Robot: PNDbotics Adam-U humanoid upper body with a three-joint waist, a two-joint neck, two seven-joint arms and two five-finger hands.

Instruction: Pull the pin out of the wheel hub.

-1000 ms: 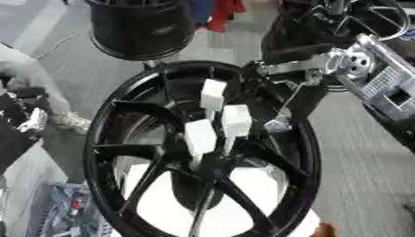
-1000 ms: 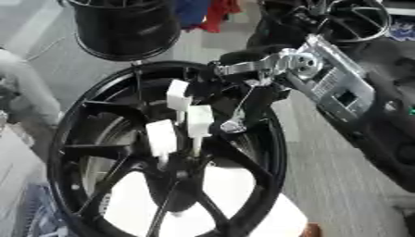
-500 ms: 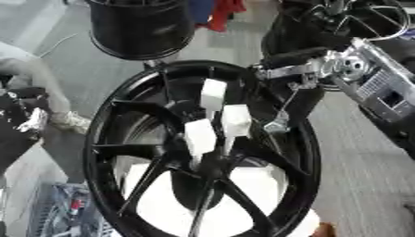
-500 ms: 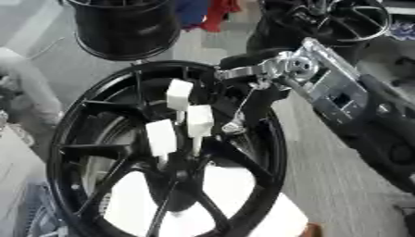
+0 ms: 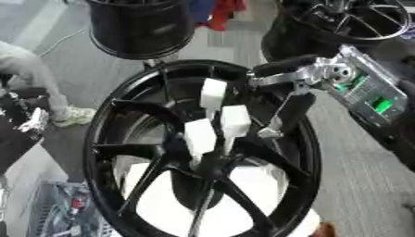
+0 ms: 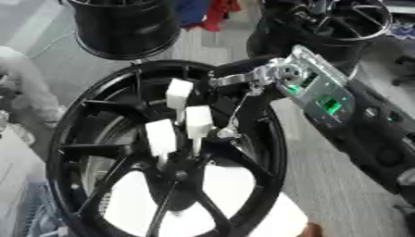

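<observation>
Three white block-topped pins (image 5: 220, 115) stood upright at the centre of the black wheel hub (image 5: 203, 157), all seated, none pulled. Right hand (image 5: 285, 99) had moved only slightly between the earlier frames and now: a second ago its fingers (image 5: 284, 113) hung over the hub's right spokes, near the pins; now the hand sat slightly lower, still over those spokes, fingers pointing down and fairly straight, holding nothing. The nearest pin (image 5: 236, 120) was just beside the fingertips, apart from them, no contact seen. Whole view stayed still, so that is the hand's own movement. Judged: hand was re-lining, grasp not yet made, task at the start. Next move probably needs fingers brought left onto that pin head. Left hand visible at the far left edge.
</observation>
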